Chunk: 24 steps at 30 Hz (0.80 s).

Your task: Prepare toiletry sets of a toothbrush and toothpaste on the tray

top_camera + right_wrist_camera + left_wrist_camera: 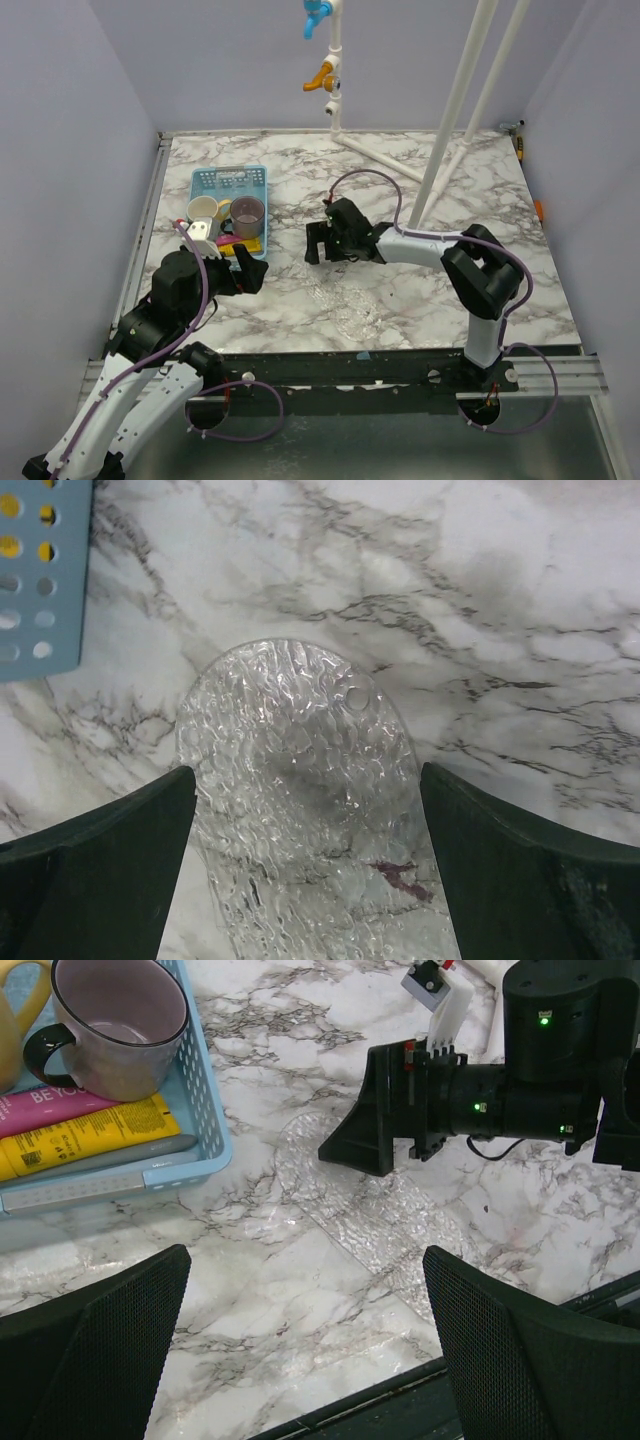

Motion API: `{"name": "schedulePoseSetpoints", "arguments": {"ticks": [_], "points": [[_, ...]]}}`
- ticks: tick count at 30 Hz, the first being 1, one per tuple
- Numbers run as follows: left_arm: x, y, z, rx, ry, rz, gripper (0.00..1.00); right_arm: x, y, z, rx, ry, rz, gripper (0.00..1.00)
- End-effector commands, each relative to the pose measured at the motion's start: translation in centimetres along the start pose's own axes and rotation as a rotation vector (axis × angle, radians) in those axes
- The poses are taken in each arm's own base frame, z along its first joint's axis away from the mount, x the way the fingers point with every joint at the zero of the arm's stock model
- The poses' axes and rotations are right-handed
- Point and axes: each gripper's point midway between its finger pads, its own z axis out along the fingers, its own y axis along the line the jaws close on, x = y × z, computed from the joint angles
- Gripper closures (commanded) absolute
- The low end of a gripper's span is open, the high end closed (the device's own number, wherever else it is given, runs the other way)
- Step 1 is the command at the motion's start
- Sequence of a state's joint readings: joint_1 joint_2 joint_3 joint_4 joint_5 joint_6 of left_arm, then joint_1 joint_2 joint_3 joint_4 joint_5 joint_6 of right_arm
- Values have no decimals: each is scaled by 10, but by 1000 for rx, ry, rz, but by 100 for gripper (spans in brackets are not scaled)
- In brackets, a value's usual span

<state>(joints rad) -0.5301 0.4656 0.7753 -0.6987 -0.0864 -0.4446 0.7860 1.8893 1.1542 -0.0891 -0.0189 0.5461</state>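
Clear tray (285, 710) faint beneath released right claw (305, 780); left claw (305, 1260) released; toothpaste (90, 1132) cropped.

1. A white marble-patterned table top (500, 200) with grey veining fills the middle of the scene.
2. Plain pale-lavender walls (70, 150) close it in on the left, back and right.
3. Two slanting white pipes (458, 100) rise from the table's far right part.
4. A thinner upright pipe (334, 105) at the back carries a blue fitting (317, 17) and an orange fitting (321, 76).
5. A black rail (330, 368) runs along the near edge.
6. The light is soft and even.
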Motion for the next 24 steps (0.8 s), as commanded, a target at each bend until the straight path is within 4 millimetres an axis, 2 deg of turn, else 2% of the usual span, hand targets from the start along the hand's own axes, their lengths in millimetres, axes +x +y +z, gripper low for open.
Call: {"name": "schedulePoseSetpoints", "arguments": {"ticks": [1,8,12,15,18,22,24], "points": [[7,2,-1,4,21,10,1,59,8,4,-69,167,-102,4],[6,2,0,1,20,8,1,91,35,-6,-156,223,-250,5],[7,3,0,-1,22,7,1,96,51,-14,-168,229,-339,5],[7,3,0,-1,24,7,1,93,61,-25,-185,219,-376,5],[7,3,0,-2,22,7,1,76,65,-41,-162,153,-380,4],[6,2,0,1,18,5,1,52,64,-71,-120,56,-334,4],[6,2,-1,3,16,5,1,44,57,-85,-79,18,-303,4]]}}
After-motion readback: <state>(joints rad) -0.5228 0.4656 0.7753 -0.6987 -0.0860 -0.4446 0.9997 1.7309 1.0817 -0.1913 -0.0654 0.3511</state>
